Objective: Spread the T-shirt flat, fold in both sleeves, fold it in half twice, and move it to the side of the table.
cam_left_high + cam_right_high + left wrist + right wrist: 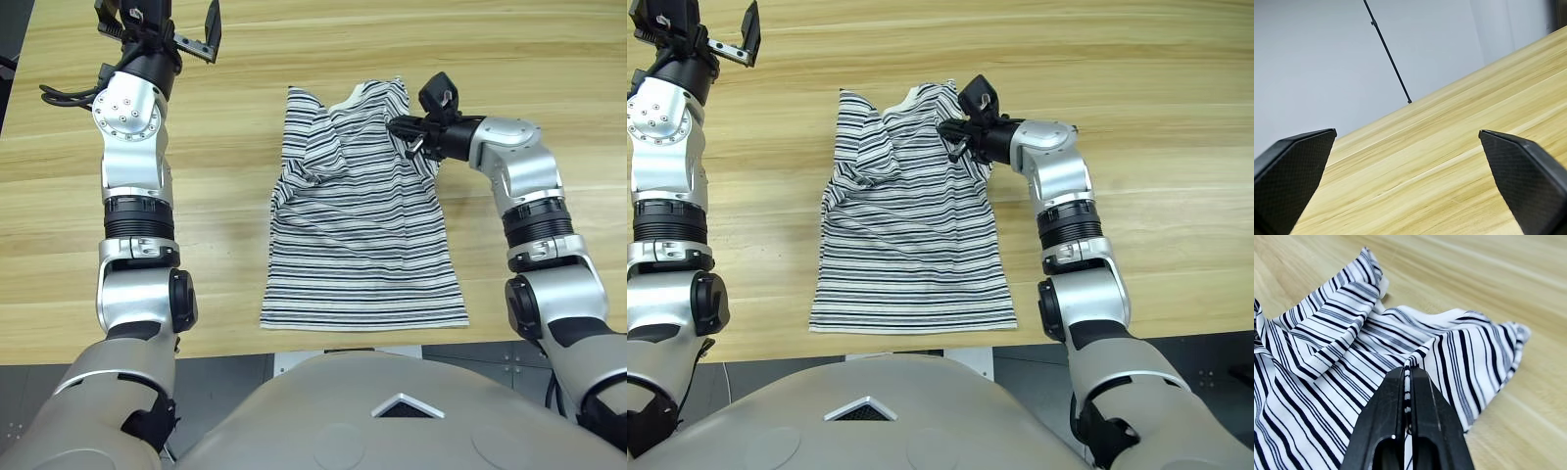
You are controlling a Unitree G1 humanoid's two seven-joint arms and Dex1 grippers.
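The right gripper (pixel 1406 374) is clamped tight on a ridge of striped cloth, its two fingers (pixel 1388 411) pressed together with the fabric pinched between them. From that grip the shirt (pixel 362 225) spreads away to the gripper's left and back toward the robot, lying on the table (pixel 549 59) with the collar just beside the gripper and the hem at the near edge. The cloth is rumpled and bunched around the shoulders and smoother lower down. The left gripper (pixel 157 29) stands wide open over bare wood, with the shirt well off to its right.
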